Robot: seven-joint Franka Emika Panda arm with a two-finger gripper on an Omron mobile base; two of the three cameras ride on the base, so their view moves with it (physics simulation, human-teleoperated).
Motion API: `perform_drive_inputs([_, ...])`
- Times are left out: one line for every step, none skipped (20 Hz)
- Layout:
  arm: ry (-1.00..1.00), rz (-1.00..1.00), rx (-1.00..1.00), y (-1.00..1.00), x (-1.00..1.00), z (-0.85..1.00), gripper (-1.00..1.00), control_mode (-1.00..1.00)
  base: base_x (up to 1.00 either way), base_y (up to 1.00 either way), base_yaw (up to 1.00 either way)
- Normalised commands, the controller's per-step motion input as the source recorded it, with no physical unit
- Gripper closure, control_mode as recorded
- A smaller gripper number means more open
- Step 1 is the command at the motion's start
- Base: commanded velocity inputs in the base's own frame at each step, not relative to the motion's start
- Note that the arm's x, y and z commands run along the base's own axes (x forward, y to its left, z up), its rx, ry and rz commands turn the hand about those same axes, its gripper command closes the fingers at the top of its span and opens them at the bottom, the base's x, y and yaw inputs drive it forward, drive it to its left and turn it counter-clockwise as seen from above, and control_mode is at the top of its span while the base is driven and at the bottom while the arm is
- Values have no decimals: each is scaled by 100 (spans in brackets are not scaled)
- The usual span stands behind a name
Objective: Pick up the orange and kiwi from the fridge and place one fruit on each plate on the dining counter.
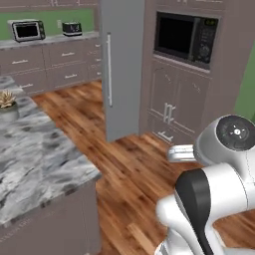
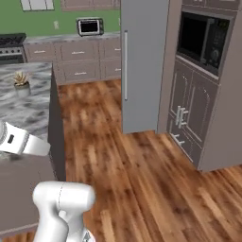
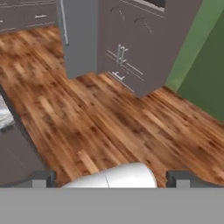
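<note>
The fridge (image 1: pixel 121 69), doors shut, is seen well ahead across the wood floor (image 3: pixel 109 127) from the gripper (image 3: pixel 111 178), whose jaws are spread wide and empty.

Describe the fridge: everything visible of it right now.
The fridge is a tall, plain grey slab that looks like brushed steel, standing on the wood floor between the wall counter and the brown oven cabinet. One long vertical bar handle runs down its front. The door is shut; nothing inside shows. Nothing touches it.
</note>
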Motion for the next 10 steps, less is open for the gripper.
perform_drive_inputs([0,0,0,0,0,0,-100,100,100,-58,37])
perform_drive_inputs([0,0,0,0,0,0,-100,100,100,-55,37])
perform_drive_inputs([0,0,0,0,0,0,-100,100,100,-54,38])
perform_drive_inputs([0,0,0,0,0,0,-100,100,100,-53,39])
perform_drive_inputs([0,0,0,0,0,0,-100,100,100,-52,39])
perform_drive_inputs([0,0,0,0,0,0,-100,100,100,-50,39])
perform_drive_inputs([0,0,0,0,0,0,-100,100,100,-47,39])
perform_drive_inputs([0,0,0,0,0,0,-100,100,100,-42,38])
perform_drive_inputs([0,0,0,0,0,0,-100,100,100,-38,38])
perform_drive_inputs([0,0,0,0,0,0,-100,100,100,-34,37])
